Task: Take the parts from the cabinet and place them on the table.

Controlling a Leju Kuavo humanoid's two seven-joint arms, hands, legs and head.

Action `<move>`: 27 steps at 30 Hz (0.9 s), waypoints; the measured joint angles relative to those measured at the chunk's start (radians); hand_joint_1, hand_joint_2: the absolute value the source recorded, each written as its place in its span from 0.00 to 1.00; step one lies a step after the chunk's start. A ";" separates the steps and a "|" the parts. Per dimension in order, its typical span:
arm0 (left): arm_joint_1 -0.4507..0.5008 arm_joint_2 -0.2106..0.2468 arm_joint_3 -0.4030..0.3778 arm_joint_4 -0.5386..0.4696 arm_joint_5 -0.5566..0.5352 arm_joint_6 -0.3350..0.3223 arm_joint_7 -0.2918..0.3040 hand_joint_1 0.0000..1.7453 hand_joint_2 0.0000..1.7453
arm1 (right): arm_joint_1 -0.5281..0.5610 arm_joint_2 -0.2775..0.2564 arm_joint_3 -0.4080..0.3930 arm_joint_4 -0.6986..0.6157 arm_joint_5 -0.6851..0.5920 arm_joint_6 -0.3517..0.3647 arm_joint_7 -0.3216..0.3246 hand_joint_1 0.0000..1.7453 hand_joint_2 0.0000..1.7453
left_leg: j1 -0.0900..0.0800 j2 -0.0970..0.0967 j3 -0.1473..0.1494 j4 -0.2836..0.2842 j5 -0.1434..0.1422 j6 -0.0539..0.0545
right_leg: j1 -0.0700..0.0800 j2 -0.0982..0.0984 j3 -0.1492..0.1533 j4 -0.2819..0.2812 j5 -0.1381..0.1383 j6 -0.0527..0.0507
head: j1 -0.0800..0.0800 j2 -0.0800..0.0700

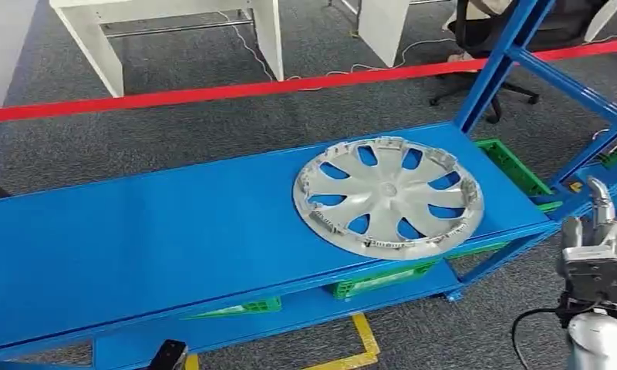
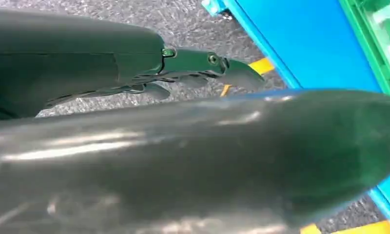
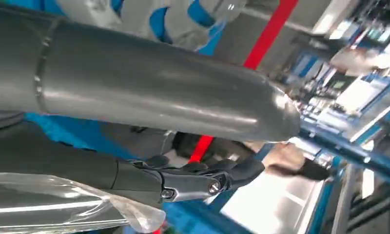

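I can tell my right hand (image 3: 193, 183) grips nothing: its fingers are in plain view beside crinkled clear plastic wrap (image 3: 61, 204), itself cut by the frame edge.

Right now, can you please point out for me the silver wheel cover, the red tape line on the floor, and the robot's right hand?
wheel cover (image 1: 388, 196): head view, on its central hub.
red tape line (image 1: 213, 93): head view, on its middle stretch across the carpet.
right hand (image 1: 595, 250): head view, on the grey back of the hand.

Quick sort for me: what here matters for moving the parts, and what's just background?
Job:
hubcap, lying flat on the blue table
right hand, beside the table's end
left hand, open above the floor

Background:
red barrier tape
green crates under the table
white desk
office chair
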 joint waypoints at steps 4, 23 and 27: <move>0.001 0.001 -0.002 0.000 -0.008 0.000 0.003 0.00 0.00 | -0.032 -0.020 0.081 0.001 -0.001 0.039 0.010 0.00 0.00 | -0.007 -0.003 -0.012 0.014 -0.002 -0.019 | 0.004 0.007 0.045 -0.086 -0.001 -0.017 | -0.001 0.000; -0.012 0.005 -0.010 0.000 -0.026 -0.008 0.021 0.00 0.00 | -0.166 -0.158 0.352 0.046 0.027 0.250 0.004 0.00 1.00 | 0.005 -0.003 -0.019 -0.001 0.018 -0.003 | 0.005 0.002 0.032 -0.062 -0.032 -0.008 | -0.005 0.000; -0.012 0.005 -0.010 0.000 -0.028 -0.010 0.021 0.00 0.00 | -0.196 -0.167 0.410 0.086 0.122 0.197 0.069 0.00 1.00 | 0.004 -0.003 -0.021 0.000 0.017 0.002 | 0.004 0.003 -0.104 0.218 -0.141 0.001 | -0.001 0.000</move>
